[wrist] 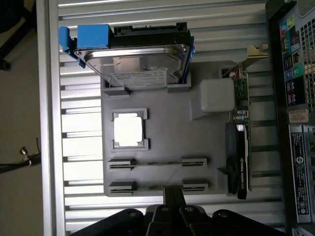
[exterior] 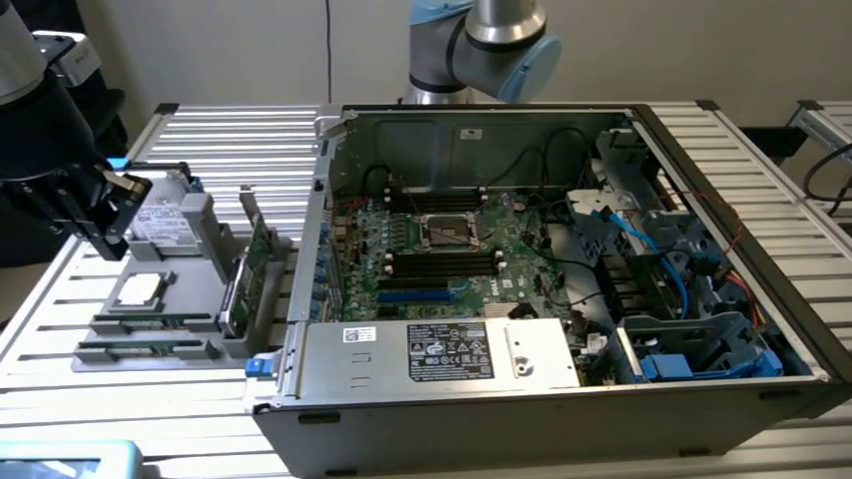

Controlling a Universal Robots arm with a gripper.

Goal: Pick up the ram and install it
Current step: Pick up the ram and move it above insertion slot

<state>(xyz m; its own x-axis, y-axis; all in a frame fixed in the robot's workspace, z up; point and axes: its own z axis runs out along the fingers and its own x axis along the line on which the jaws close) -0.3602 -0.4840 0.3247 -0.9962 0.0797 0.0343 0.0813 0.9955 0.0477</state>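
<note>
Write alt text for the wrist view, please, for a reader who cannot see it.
The shut gripper hangs above a gray parts tray on a slatted table, nearest one of two ram sticks in their holders. The tray holds a processor chip, a hard drive and an expansion card standing on edge.

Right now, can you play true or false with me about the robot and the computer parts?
1. The gripper is holding a ram stick. False: the gripper is shut with nothing in it, and both ram sticks lie in the gray holder.
2. The computer case is open, so you can see inside. True: the computer case has its side off and the motherboard shows.
3. The square silver processor chip sits in the gray holder. True: the processor chip rests in its own frame there.
4. The expansion card lies flat on the holder. False: the expansion card stands on its edge at the holder's side nearest the case.
</note>
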